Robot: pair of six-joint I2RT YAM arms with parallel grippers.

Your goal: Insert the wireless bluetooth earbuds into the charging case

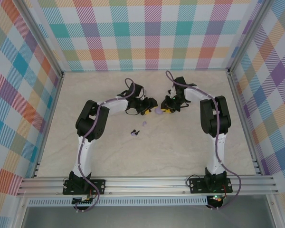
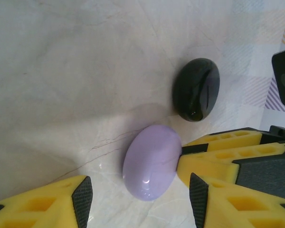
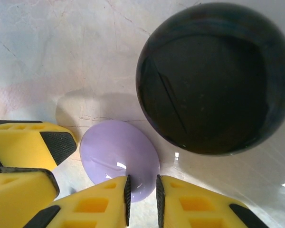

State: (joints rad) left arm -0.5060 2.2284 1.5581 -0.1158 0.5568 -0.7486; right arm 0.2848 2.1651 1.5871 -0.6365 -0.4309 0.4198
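A closed lavender charging case (image 2: 151,161) lies flat on the table, and a closed black case (image 2: 196,89) sits just beyond it. My left gripper (image 2: 138,194) is open, its pads wide on either side of the lavender case's near end and not touching it. My right gripper (image 3: 142,190) is slightly open at the rim of the lavender case (image 3: 116,154), with the black case (image 3: 213,78) close ahead. In the top view both grippers, left (image 1: 149,105) and right (image 1: 165,108), meet at the lavender case (image 1: 157,112). Tiny earbuds (image 1: 135,132) lie loose nearer the arm bases, another (image 1: 143,124) just beyond them.
The pale marble-patterned table (image 1: 109,156) is walled by checked panels (image 1: 147,33) at the back and both sides. An aluminium rail (image 1: 147,183) runs along the near edge. One finger of the left gripper (image 3: 33,145) sits close beside the right gripper.
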